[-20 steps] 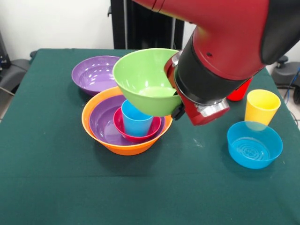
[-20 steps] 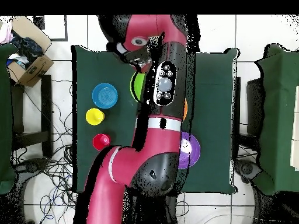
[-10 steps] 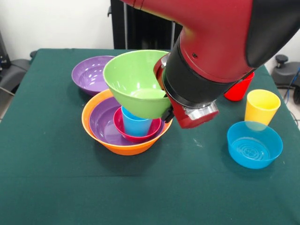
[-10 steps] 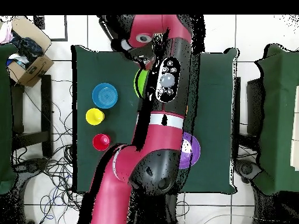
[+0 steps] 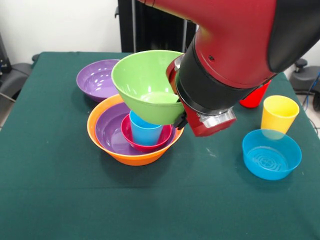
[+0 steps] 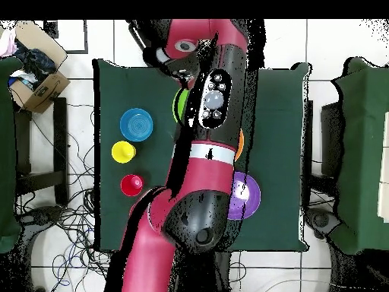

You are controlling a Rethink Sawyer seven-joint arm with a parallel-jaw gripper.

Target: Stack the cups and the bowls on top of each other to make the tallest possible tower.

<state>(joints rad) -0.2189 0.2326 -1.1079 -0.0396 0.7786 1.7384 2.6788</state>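
Green table [image 5: 60, 200], cardboard box [image 6: 39, 82], floor cables [image 6: 72, 220]

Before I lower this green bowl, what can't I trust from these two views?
- Jaws: hidden in the front view behind the wrist and the green bowl; whether they are open or shut cannot be told.
- Tower: overhead, the arm covers nearly all of it.
- Red cup: front view, mostly behind the arm.

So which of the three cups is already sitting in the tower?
The blue cup: it stands upright inside the small pink-red bowl. The red cup and yellow cup stand loose on the table.
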